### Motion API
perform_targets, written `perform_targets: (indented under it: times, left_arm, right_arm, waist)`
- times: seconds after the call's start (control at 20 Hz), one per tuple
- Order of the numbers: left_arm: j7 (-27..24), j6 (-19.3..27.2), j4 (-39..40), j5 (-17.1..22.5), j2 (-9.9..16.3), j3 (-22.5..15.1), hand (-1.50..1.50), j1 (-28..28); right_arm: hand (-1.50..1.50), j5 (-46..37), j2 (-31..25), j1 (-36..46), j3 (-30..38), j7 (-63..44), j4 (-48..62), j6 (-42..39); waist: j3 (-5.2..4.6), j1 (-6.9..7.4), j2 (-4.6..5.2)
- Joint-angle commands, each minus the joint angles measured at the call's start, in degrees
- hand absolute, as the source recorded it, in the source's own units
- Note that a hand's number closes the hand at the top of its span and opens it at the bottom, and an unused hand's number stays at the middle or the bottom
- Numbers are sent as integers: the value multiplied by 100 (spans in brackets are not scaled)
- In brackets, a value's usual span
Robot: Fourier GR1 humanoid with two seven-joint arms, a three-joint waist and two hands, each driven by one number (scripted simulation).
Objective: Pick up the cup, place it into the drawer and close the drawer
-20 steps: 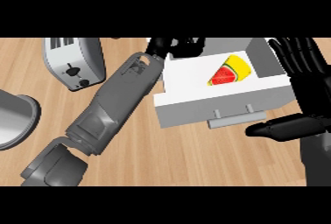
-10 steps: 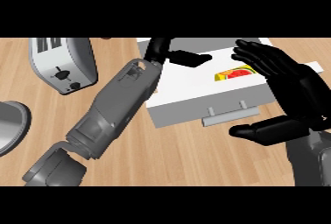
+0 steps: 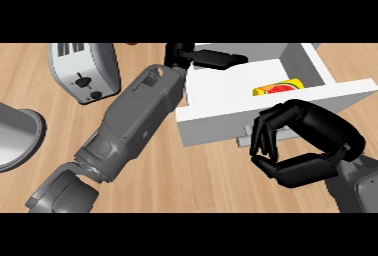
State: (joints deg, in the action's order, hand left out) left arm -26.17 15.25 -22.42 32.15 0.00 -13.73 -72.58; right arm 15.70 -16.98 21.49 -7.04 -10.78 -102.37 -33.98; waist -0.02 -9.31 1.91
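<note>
A yellow cup (image 3: pixel 279 89) with a red and green fruit print lies inside the open white drawer (image 3: pixel 214 127), near its front wall. My left hand (image 3: pixel 210 57) reaches over the drawer's far left corner, fingers straight, holding nothing. In front of the drawer's face my right hand (image 3: pixel 310 137) has its fingers curled, the fingertips close to the grey handle (image 3: pixel 243 138), which it mostly hides. I see nothing inside that hand.
A silver toaster (image 3: pixel 85 70) stands on the wooden counter (image 3: pixel 192 185) at the upper left. The rim of a grey metal vessel (image 3: pixel 16 135) shows at the left edge. My left forearm (image 3: pixel 133 122) crosses the counter diagonally between toaster and drawer.
The view has shifted, so the drawer sits further right and shows more of its inside. My right hand has come down in front of the drawer's face and curled its fingers; they were spread before.
</note>
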Motion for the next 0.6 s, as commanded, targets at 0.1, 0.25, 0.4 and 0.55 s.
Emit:
perform_targets:
  times: [0.1, 0.25, 0.4, 0.55]
  left_arm:
    - [-191, 325, 165, 270, 0, 26, -150, -153]
    - [-357, 147, 169, 374, 0, 93, -150, 70]
    - [-589, -28, 127, 440, 0, 92, -150, 258]
    - [-671, -222, -34, 438, 0, 131, -150, 493]
  right_arm:
    - [-150, -1020, -681, -570, -284, 4, -93, -413]
    - [-150, -2174, -791, -310, -425, 186, -121, -47]
    - [-150, -3048, -494, -526, -797, 636, 596, 458]
    - [-150, -3710, -292, -406, -1082, 953, 1427, 905]
  waist:
    - [10, 315, -77]
    - [7, 546, -91]
    - [10, 731, -92]
    - [8, 953, -123]
